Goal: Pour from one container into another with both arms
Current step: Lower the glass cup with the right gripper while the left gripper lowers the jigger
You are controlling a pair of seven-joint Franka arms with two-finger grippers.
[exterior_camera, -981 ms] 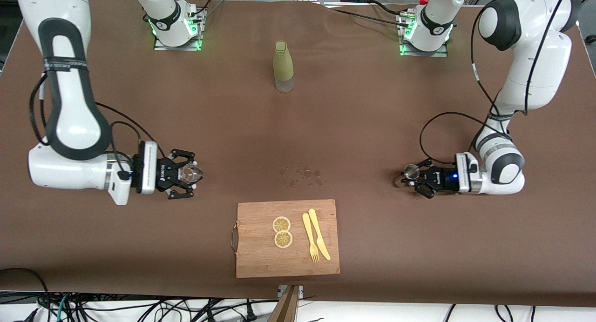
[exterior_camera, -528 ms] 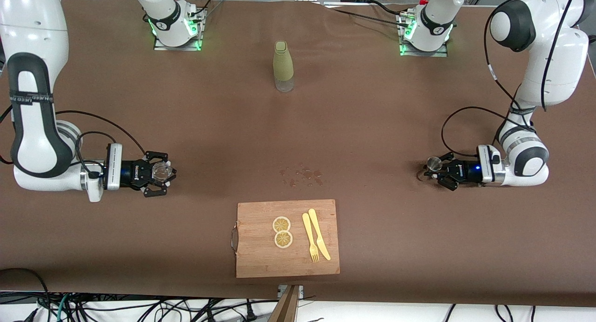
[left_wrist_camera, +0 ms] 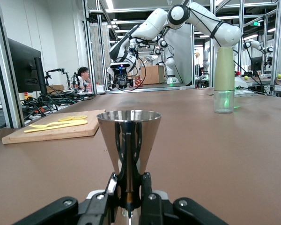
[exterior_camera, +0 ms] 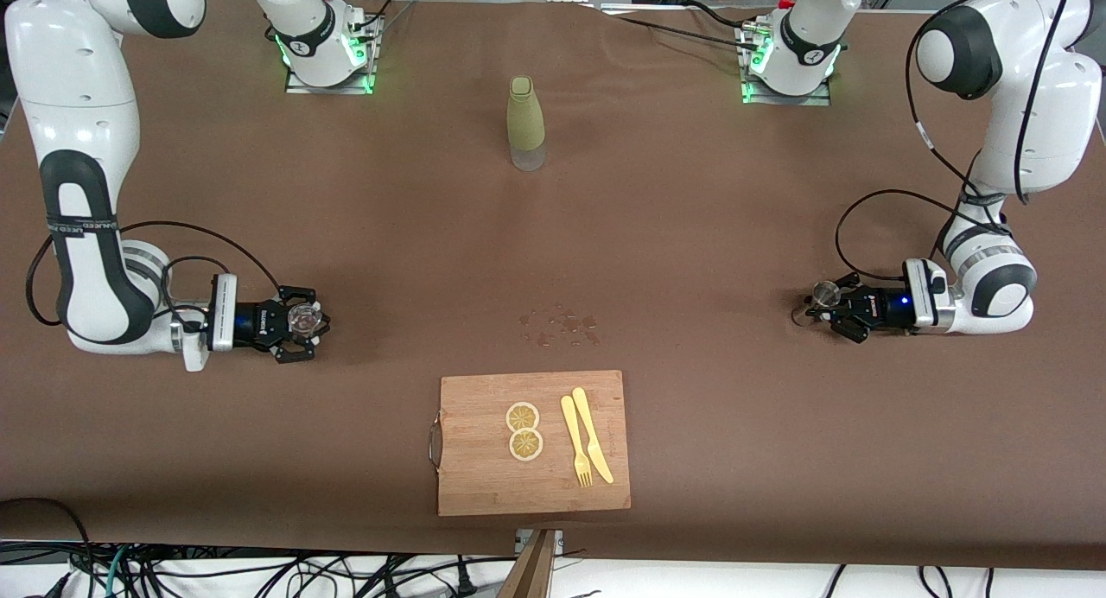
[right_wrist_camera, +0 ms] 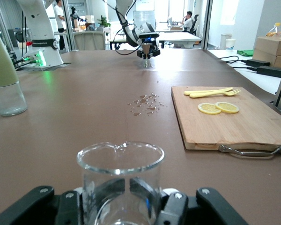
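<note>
- Clear faceted glass tumbler (exterior_camera: 302,318) stood upright in the right gripper (exterior_camera: 298,323), whose black fingers were clamped on its sides, low over the brown table (exterior_camera: 691,192) toward the right arm's end; the right wrist view showed its round rim (right_wrist_camera: 120,157) between the fingers.
- Small silver hourglass-shaped metal jigger (exterior_camera: 823,294) was pinched at its narrow waist by the left gripper (exterior_camera: 831,308), low over the table toward the left arm's end, upright with its open cup (left_wrist_camera: 129,136) on top.
- Spilled droplets (exterior_camera: 559,325) lay on the table between the two grippers, just farther from the front camera than the wooden cutting board (exterior_camera: 484,460).
- On that board lay two lemon slices (exterior_camera: 524,430) and, beside them, a yellow fork (exterior_camera: 576,454) and yellow knife (exterior_camera: 593,435); a metal handle (exterior_camera: 433,443) showed at the board's edge toward the right arm's end.
- Tall olive-green bottle with a clear base (exterior_camera: 525,124) stood upright between the two arm bases, well apart from everything else.
</note>
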